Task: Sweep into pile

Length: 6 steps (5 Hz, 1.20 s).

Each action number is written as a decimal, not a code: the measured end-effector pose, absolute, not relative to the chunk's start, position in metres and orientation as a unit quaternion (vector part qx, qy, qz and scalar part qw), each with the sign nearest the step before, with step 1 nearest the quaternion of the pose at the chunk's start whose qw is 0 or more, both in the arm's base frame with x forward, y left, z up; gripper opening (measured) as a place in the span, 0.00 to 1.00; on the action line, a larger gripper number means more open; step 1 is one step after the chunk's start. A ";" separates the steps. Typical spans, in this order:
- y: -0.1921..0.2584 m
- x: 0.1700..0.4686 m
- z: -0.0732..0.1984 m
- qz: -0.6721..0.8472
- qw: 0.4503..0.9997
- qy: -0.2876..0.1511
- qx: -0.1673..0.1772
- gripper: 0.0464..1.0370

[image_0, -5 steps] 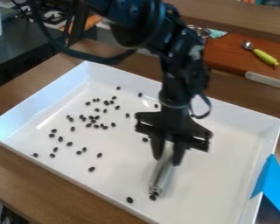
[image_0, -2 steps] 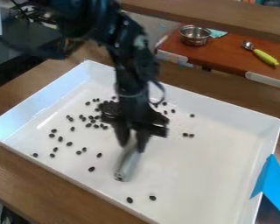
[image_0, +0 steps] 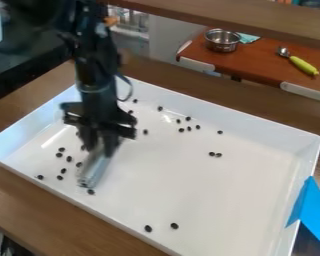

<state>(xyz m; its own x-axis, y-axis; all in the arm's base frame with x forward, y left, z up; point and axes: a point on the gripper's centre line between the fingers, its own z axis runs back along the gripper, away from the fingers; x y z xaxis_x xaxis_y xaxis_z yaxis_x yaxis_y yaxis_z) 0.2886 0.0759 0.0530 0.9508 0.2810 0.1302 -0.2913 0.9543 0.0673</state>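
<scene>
Kitchen setup: metal pot (image_0: 223,42), green-handled spoon (image_0: 300,64), wooden counter (image_0: 256,64).

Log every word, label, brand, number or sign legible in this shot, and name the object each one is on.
No text can be read.
White tray: no lettering made out.
Silver-grey tool at the gripper: blurred, nothing to quote.
Blue piece by the tray: no characters made out.
White strip on the edge of the red-brown surface: any print is too small or blurred to read.
</scene>
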 end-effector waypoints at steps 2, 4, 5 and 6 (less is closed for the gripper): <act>0.144 0.274 0.054 0.166 0.982 -0.061 0.059 0.30; 0.127 0.281 0.070 0.183 0.979 -0.084 0.020 0.30; 0.081 0.297 0.083 0.169 0.981 -0.096 -0.010 0.30; 0.035 0.312 0.087 0.153 0.982 -0.107 -0.030 0.30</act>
<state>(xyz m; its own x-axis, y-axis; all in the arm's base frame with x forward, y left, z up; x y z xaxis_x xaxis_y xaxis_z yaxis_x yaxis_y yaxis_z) 0.3118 0.0353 0.0868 0.9304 0.3062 0.2017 -0.2934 0.9516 -0.0910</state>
